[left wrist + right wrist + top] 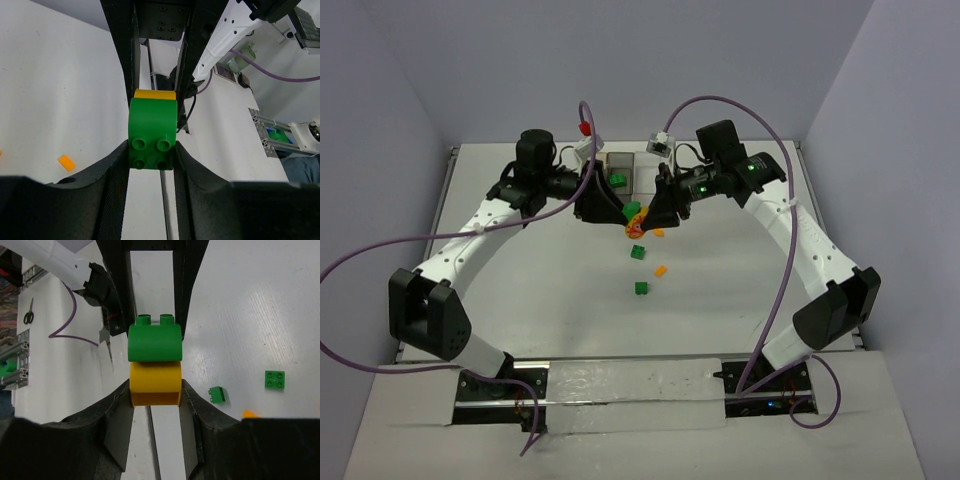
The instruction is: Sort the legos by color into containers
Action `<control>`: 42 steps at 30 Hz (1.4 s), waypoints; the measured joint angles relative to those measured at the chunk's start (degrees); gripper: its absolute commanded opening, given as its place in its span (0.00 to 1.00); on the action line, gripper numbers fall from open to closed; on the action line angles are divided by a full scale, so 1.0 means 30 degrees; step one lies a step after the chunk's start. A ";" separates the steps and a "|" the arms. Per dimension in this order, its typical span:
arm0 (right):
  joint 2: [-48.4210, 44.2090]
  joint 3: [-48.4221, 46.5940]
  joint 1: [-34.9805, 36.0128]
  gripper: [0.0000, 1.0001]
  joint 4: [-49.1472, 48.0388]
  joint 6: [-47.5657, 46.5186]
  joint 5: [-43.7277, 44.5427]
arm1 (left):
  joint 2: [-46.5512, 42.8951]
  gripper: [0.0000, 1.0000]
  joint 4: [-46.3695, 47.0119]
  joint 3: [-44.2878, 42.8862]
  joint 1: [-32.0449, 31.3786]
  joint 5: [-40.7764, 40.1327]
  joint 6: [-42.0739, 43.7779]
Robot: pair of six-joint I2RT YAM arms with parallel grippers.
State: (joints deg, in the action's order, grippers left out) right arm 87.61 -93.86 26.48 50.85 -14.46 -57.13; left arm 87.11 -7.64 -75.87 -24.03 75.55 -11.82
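Left gripper (pixel 151 150) clamps the green brick (pixel 151 125), right gripper (pixel 155 390) pinches the yellow brick (pixel 155 375) stuck to it, above the table (pixel 540 300); a crooked pull could fling either one away from the containers (pixel 620 172)

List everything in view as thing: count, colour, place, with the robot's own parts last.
table: one, white, under everything
green brick: one, green, held by left gripper, joined to yellow brick
yellow brick: one, yellow, held by right gripper
loose green bricks: three, green, two mid-table, one at containers
loose orange pieces: two, orange, mid-table
containers: one row, see-through, far edge
arms: two, white and black, meeting mid-table
cables: two, purple, off the arms
grippers: two, black, each shut on its brick
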 measured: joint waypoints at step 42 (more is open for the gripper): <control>-0.0850 0.3585 -0.3876 0.00 -0.2748 0.2545 0.7595 | 1.5653 0.14 -0.5747 -1.6591 0.0561 -2.3763 0.3278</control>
State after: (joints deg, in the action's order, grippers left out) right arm 85.06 -83.11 14.85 42.60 -6.82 -34.34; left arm 134.07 -24.88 -125.64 -22.35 4.26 -1.98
